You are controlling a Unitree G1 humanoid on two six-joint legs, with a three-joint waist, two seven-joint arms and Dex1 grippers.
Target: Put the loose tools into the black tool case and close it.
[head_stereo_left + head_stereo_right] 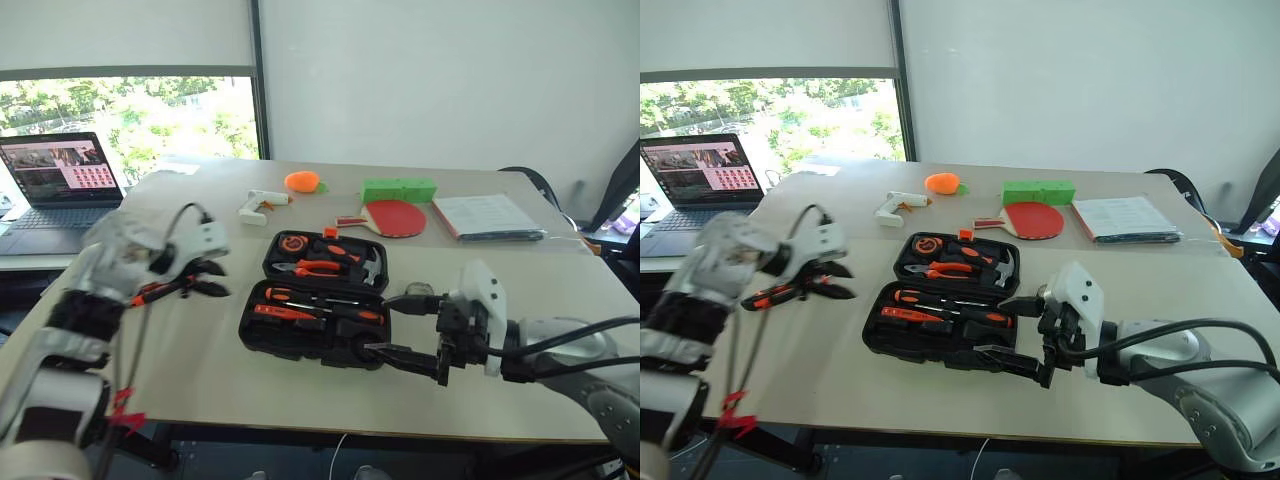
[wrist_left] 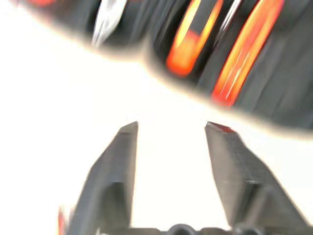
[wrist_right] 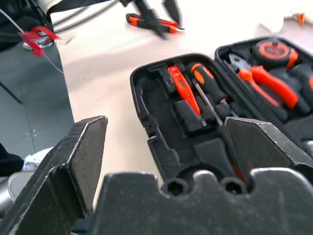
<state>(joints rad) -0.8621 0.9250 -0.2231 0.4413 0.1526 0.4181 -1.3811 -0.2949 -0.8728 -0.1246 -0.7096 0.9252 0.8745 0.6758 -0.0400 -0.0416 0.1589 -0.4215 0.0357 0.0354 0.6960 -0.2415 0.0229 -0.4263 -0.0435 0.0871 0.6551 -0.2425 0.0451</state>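
Note:
The black tool case (image 1: 262,326) lies open in the middle of the table. Its far half holds pliers, a tape measure and a hammer; its near half holds orange-handled tools (image 3: 183,88). A black-and-orange utility knife (image 1: 152,292) lies on the table left of the case. My left gripper (image 1: 222,280) hovers just over that knife's tip end, open, with nothing between its fingers (image 2: 117,166). My right gripper (image 1: 400,325) is open over the case's near right corner, empty. No other loose tools lie beside the case.
A laptop (image 1: 60,180) stands open at the far left. Behind the case lie a white glue gun (image 1: 262,203), an orange toy (image 1: 302,181), a green block (image 1: 398,189), a red paddle (image 1: 393,217) and a booklet (image 1: 487,216). Bare tabletop lies in front of the case.

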